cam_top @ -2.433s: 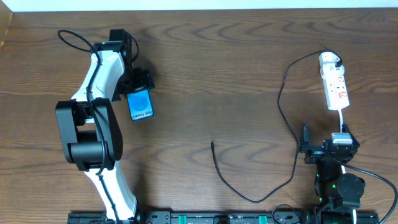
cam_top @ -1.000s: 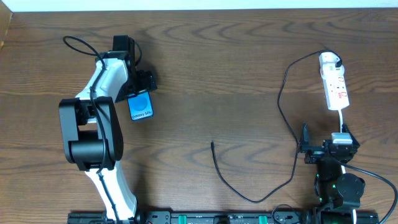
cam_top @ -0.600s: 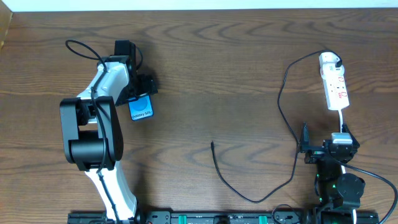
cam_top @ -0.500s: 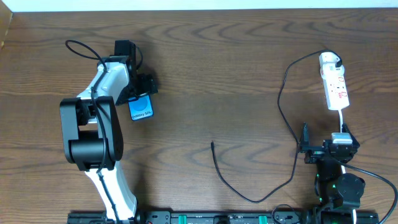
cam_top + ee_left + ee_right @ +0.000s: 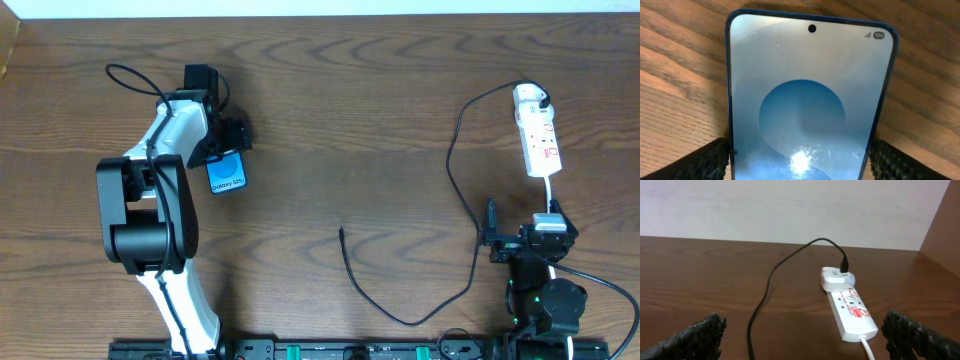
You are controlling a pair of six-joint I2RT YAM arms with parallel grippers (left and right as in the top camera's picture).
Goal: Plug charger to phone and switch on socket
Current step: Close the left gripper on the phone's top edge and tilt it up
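The phone [image 5: 227,173] lies flat on the table at the left, blue screen up. It fills the left wrist view [image 5: 802,100]. My left gripper [image 5: 222,147] reaches down over its far end, and both finger pads [image 5: 801,162] sit close beside the phone's long edges. The charger cable [image 5: 400,318] loops across the table, its free tip [image 5: 341,233] lying near the middle. Its white plug [image 5: 530,97] sits in the socket [image 5: 541,142] at the far right. My right gripper [image 5: 520,228] is open and empty, just in front of the socket [image 5: 852,312].
The socket's white lead [image 5: 551,192] runs back toward my right arm. The charger cable [image 5: 765,295] curves across the table left of the socket. The table's back edge meets a white wall [image 5: 790,210].
My left gripper moved down over the phone's far end and its fingers came in close to the phone's edges. It has been still for the last half second. The right arm has not moved.
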